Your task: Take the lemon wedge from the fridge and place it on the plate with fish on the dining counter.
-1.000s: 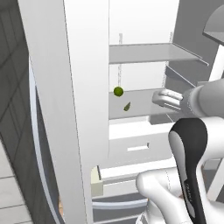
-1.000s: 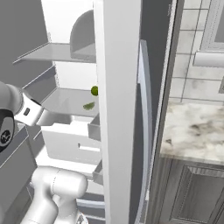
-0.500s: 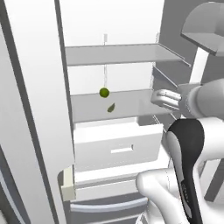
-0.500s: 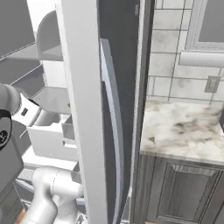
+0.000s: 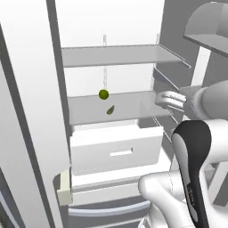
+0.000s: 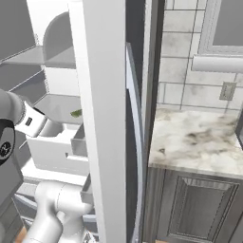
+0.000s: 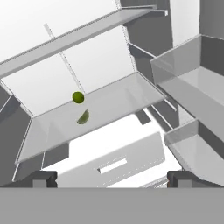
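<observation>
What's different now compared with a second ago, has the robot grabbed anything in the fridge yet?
Nothing grabbed. The base has swung round, so the open grey steel fridge now faces the left base camera more squarely. The hand stays open and empty, right of the glass shelf. The small yellow-green lemon wedge and round green fruit lie where they were.

Nothing here can be read. The fridge [image 5: 111, 67] stands open with bare white walls and plain shelves, no label or brand on them. The white drawer [image 5: 116, 149] below and ahead of the open jaws has only a blank slot. The arm's dark joint [image 6: 5, 148] carries a small round mark, perhaps a logo, too blurred to make out. The wall outlet [image 6: 228, 91] above the marble counter [image 6: 199, 142] shows no lettering either.
</observation>
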Motion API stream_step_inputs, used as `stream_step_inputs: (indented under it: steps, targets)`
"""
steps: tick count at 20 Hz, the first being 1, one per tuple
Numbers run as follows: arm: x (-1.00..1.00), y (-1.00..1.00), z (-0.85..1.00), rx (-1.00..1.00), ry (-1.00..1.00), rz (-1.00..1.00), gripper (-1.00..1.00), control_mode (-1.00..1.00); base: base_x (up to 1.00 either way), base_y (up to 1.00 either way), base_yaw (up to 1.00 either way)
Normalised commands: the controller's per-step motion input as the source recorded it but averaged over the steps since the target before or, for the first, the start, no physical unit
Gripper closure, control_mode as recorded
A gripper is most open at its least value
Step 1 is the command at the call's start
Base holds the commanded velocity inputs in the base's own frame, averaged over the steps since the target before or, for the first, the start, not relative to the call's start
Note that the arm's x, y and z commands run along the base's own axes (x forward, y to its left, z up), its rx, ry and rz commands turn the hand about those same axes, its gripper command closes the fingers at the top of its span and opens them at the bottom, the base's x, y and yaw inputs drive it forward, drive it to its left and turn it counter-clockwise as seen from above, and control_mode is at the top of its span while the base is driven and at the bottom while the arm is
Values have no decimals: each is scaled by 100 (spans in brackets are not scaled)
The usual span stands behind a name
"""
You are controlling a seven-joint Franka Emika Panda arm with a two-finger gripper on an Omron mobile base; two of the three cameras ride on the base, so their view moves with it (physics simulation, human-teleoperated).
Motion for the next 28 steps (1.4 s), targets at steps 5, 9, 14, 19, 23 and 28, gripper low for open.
stream_step_inputs:
  steps: [5,9,14,19,23,28]
  targets:
    - [0,0,0,0,0,0,-100,100,-28,91,14]
    - [0,0,0,0,0,0,-100,100,-5,26,5]
    - [0,0,0,0,0,0,-100,100,-24,-1,0]
    - [0,0,0,0,0,0,-100,100,-19,-1,0]
    - [0,0,0,0,0,0,-100,100,10,-1,0]
    - [42,-25,0,9,15,0,-100,-100,7,-2,0]
